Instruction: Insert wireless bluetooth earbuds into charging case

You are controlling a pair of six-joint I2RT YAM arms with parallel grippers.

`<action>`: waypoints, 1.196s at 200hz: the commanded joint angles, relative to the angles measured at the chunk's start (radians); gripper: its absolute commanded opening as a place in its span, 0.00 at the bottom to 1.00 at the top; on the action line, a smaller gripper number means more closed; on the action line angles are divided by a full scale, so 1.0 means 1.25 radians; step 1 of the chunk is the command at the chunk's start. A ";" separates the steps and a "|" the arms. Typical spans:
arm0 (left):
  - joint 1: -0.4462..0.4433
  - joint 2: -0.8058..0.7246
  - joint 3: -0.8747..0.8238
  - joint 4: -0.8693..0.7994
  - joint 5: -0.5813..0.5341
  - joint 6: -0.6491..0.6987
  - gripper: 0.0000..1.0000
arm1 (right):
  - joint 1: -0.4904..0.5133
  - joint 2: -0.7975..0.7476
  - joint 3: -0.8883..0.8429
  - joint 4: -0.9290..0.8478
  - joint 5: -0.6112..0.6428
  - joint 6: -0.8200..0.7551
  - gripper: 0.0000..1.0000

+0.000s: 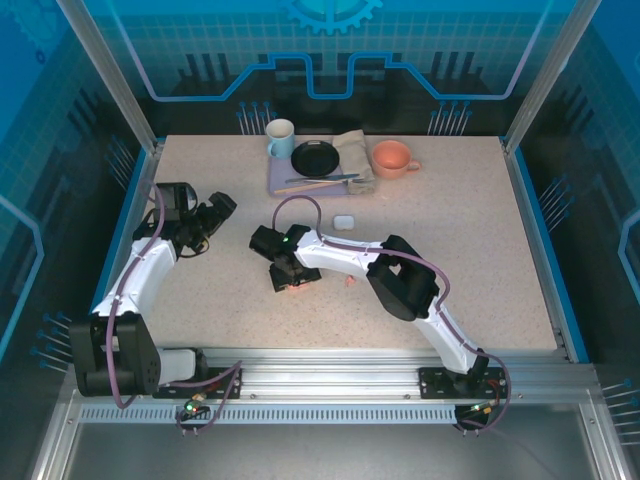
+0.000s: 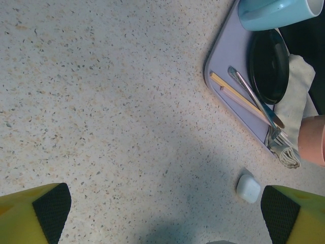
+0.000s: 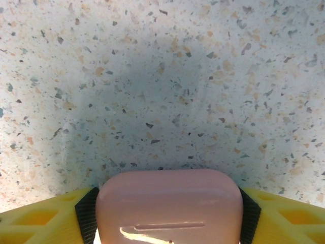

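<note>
Speckled beige table [image 1: 480, 250]; blue printed wall panels [image 1: 330, 50]; aluminium corner posts [image 1: 106, 70]; even light.
</note>
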 commanded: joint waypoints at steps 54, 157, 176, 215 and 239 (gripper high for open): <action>-0.005 -0.015 -0.009 0.037 0.043 0.022 0.99 | -0.029 -0.027 -0.031 0.002 -0.002 0.025 0.51; -0.128 -0.072 -0.204 0.291 0.081 -0.040 0.99 | -0.168 -0.227 -0.086 0.082 -0.023 0.100 0.49; -0.170 -0.090 -0.260 0.391 0.084 -0.053 0.99 | -0.204 -0.244 -0.090 0.096 -0.037 0.123 0.49; -0.238 -0.093 -0.395 0.683 0.098 -0.071 0.99 | -0.268 -0.263 -0.106 0.144 -0.105 0.170 0.49; -0.291 -0.055 -0.425 0.827 0.105 -0.051 0.98 | -0.298 -0.263 -0.112 0.176 -0.164 0.206 0.49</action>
